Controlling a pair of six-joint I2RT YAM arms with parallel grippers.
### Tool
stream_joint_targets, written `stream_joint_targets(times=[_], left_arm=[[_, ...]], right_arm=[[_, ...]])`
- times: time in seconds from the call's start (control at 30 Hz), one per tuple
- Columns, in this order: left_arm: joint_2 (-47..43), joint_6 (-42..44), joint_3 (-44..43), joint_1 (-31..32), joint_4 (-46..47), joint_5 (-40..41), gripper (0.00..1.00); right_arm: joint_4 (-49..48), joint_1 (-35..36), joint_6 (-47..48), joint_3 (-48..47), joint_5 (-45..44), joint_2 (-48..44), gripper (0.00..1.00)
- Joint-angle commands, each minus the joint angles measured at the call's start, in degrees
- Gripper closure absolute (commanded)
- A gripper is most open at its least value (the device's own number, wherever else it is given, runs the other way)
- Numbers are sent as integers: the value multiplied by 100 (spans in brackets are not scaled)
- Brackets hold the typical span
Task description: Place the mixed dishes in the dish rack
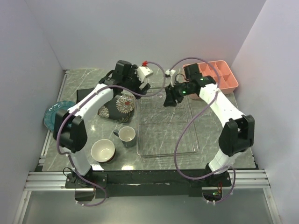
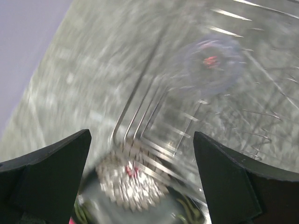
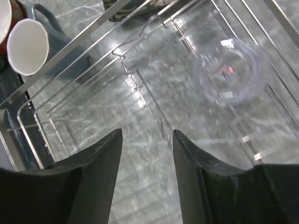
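The dish rack (image 1: 167,133) is a silver wire frame on a see-through base at the table's middle. Left of it lie the square dark plate with white flowers (image 1: 117,107), the grey-blue mug (image 1: 126,136), the dark cream-lined bowl (image 1: 103,150) and, at the far left, the round blue plate (image 1: 57,114). My left gripper (image 1: 141,88) hangs open over the rack's far left corner (image 2: 140,105), with the flowered plate's edge (image 2: 133,182) below it. My right gripper (image 1: 169,99) is open above the rack's base (image 3: 93,107), with nothing between its fingers. The mug (image 3: 28,44) shows past the rack's rim.
A pink plastic tray with compartments (image 1: 219,74) stands at the back right. A round see-through thing with a red spot (image 3: 231,70) lies inside the rack near its far end. Grey walls close in on three sides.
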State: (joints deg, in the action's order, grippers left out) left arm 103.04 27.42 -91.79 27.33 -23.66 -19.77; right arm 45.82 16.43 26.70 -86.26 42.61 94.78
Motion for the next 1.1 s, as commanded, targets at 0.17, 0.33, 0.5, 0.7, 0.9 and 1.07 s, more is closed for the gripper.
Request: stream_joint_targets(times=[0.17,0.33,0.5,0.7,0.9,1.07], left_arm=[[-663,-3523,653,-527,635,1556,1],[-812,-3717,899,-843,818,1599,2],[-847,-3700,1075,-888,846,1704,1],[-848,-3709,1163,-888,819,1652,1],[-786,-3744,1119,-896,837,1538,2],[-742,-3735,1119,-888,837,1511,2]], right_arm=[[-1726,256,564,189,-69,374,40],[-1726,256,951,-101,-156,752,40],[-1471,335,1110,-269,-279,1024,36],[-1866,589,1171,30,-569,1068,35],[-1867,748,1206,4,-710,1174,36],[-1892,801,1285,91,-867,1148,35]])
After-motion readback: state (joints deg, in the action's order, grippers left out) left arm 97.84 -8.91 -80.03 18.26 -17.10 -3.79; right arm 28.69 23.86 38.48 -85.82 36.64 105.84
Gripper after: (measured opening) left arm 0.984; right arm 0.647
